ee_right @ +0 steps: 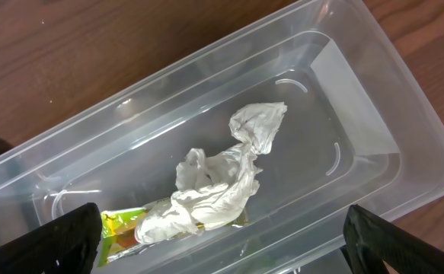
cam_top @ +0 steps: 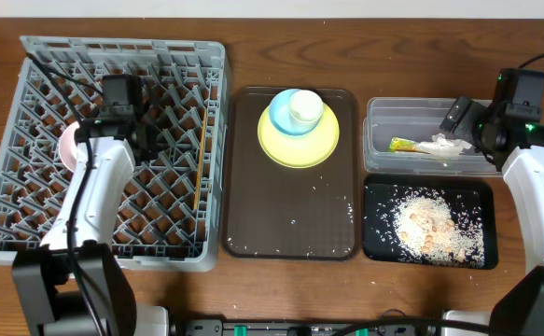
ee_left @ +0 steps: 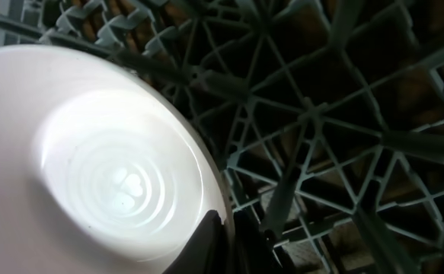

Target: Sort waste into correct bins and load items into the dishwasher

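Over the tabletop (cam_top: 253, 56), the dish rack (cam_top: 29, 56) holds the white bowl (cam_top: 68, 145) at its left and the chopsticks (cam_top: 202, 149) further right; the yellow plate (cam_top: 299, 154) and blue bowl (cam_top: 281, 117) sit on the brown tray (cam_top: 253, 224). Left wrist: the left end effector (ee_left: 223, 242) is closed at the bowl's rim. Right wrist: the right end effector (ee_right: 237, 242) gapes above the clear tub (ee_right: 389, 114), tissue (ee_right: 222, 183) and wrapper (ee_right: 119, 228) inside.

One grey lattice dish rack (cam_top: 174, 84), one brown serving tray (cam_top: 290, 205), one round yellow plate (cam_top: 276, 147), one light blue bowl (cam_top: 283, 114), one small white bowl (ee_left: 92, 175), one clear plastic tub (cam_top: 379, 112), one black tray (cam_top: 379, 201), one yellow-green wrapper (ee_right: 119, 228), one crumpled white tissue (ee_right: 222, 183)
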{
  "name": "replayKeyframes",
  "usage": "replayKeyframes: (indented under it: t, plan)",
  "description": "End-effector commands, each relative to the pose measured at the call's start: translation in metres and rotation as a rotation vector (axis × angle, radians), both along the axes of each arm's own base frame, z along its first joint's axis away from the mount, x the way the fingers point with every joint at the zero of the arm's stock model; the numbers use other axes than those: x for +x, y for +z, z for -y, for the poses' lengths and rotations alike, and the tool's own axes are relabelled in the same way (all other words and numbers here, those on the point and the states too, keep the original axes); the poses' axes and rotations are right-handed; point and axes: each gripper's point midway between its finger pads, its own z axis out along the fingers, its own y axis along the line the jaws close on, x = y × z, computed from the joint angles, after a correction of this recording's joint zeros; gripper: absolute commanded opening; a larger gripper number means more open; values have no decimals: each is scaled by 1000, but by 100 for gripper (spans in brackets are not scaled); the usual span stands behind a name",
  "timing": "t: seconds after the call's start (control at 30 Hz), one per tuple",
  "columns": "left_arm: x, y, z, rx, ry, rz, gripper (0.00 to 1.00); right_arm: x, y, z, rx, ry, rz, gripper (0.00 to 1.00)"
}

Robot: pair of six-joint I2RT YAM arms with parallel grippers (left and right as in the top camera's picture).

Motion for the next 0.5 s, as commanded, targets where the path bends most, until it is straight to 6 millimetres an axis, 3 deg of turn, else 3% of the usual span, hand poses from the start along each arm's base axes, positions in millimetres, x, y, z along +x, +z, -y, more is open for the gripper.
replayKeyframes:
  t: [0.0,0.17,0.3,0.4,0.47]
  plan:
    - [5,39,-4,-56,46,123,8,0,3,4,-1,-16,7,99]
    - [0,75,-1,-135,35,246,8,0,3,4,-1,-16,7,99]
    - [-4,106,18,-351,6,381,8,0,3,4,-1,-16,7,99]
    - [-7,131,44,-669,-32,476,8,0,3,4,-1,-16,7,99]
    - [-11,153,72,-988,-119,506,8,0,3,4,-1,-16,7,99]
